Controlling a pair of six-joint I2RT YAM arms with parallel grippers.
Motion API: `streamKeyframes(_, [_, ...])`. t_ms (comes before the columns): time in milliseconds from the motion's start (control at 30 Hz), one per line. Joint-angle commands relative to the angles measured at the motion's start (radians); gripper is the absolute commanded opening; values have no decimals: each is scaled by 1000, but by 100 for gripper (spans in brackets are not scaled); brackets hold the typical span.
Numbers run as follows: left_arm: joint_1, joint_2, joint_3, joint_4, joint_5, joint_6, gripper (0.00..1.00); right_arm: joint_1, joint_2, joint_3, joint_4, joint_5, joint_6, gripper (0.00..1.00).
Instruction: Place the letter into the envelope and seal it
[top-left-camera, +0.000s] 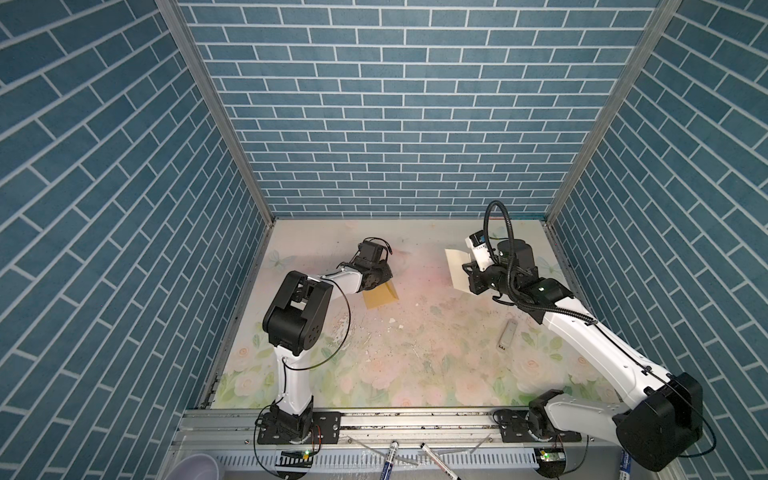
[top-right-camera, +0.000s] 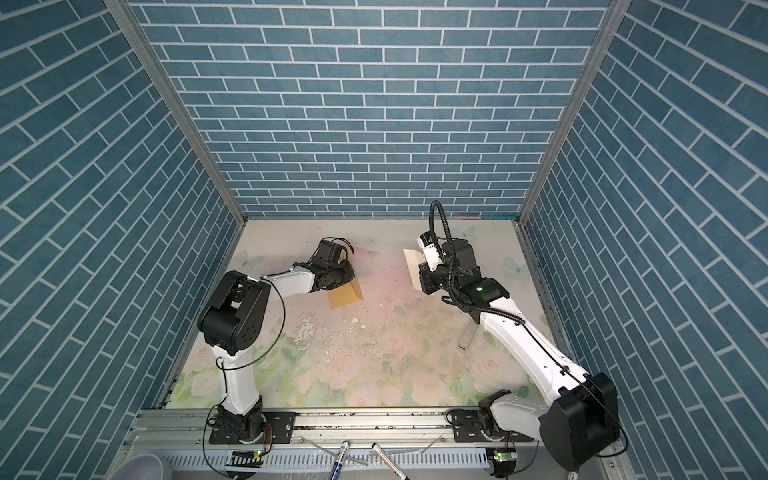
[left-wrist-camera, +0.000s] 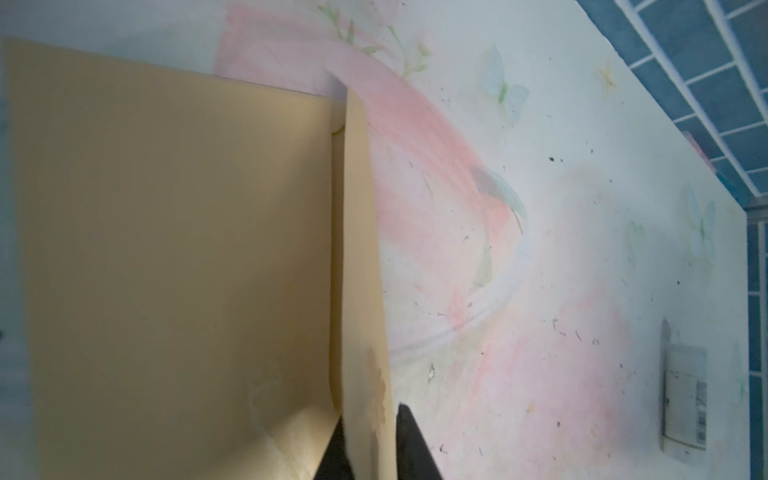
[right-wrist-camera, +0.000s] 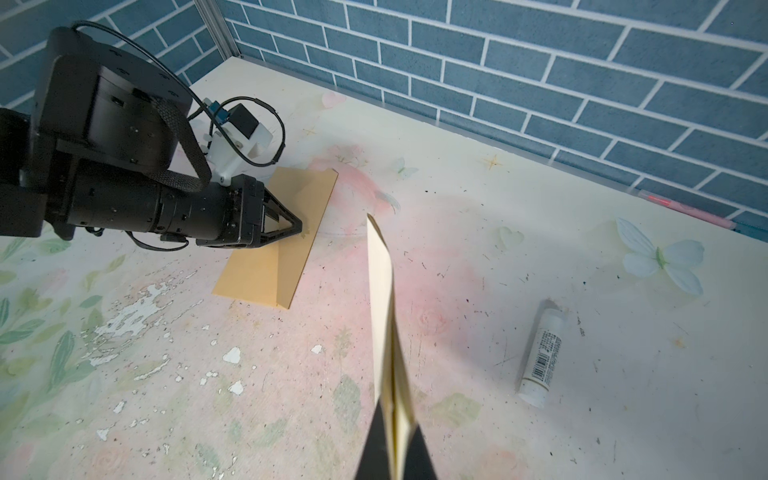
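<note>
The floral tabletop (top-left-camera: 415, 332) carries the envelope (top-left-camera: 379, 300) toward its far left, lying flat under the left arm. In the left wrist view its flap (left-wrist-camera: 361, 249) stands up from the body along the fold. The letter (top-left-camera: 456, 270) is well apart from it, off the surface on the right and seen nearly edge-on from the right wrist (right-wrist-camera: 380, 291). A glue stick (right-wrist-camera: 540, 353) lies loose nearer the right arm's base. The left claw (left-wrist-camera: 370, 436) is closing on the flap near one end, a dark finger on each face. The right claw (right-wrist-camera: 397, 449) is pinched together on the letter's near end. The step in hand looks like opening the mouth for insertion. To do it well, the left should lift the flap only enough to gape the pocket, so the light body does not peel off the tabletop. The right should turn the sheet flat, square its free edge to the mouth and come in low and shallow. Paper held at one end will likely droop, so catching the pocket's lip is the risk.
</note>
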Motion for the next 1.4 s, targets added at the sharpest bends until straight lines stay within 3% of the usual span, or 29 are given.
streamKeyframes(0, [6, -14, 11, -8, -18, 8, 5, -4, 8, -3, 22, -6, 10, 0])
streamKeyframes(67, [6, -52, -11, -24, -42, 1, 0, -3, 9, -1, 21, 1, 24, 0])
streamKeyframes(200, [-7, -175, -70, -87, -127, -19, 0, -3, 11, 0, 10, 16, 52, 0])
streamKeyframes(467, [-137, -340, -65, -380, -332, -77, 0, -3, 8, -9, 24, 0, 74, 0])
streamKeyframes(667, [-263, -295, -2, -544, -416, -185, 0, -3, -5, -21, 26, 5, 80, 0])
streamKeyframes(867, [-356, -183, 22, -518, -420, -246, 0, -3, -22, -28, 7, 25, 81, 0])
streamKeyframes(1133, [-391, -64, 58, -444, -352, -254, 0, -4, -43, -45, -10, 38, 80, 0])
streamKeyframes(1267, [-391, -73, 67, -427, -357, -224, 13, -5, -46, -45, -15, 38, 86, 0])
streamKeyframes(1367, [-390, -113, 69, -418, -379, -174, 37, -5, -47, -41, -12, 32, 96, 0])
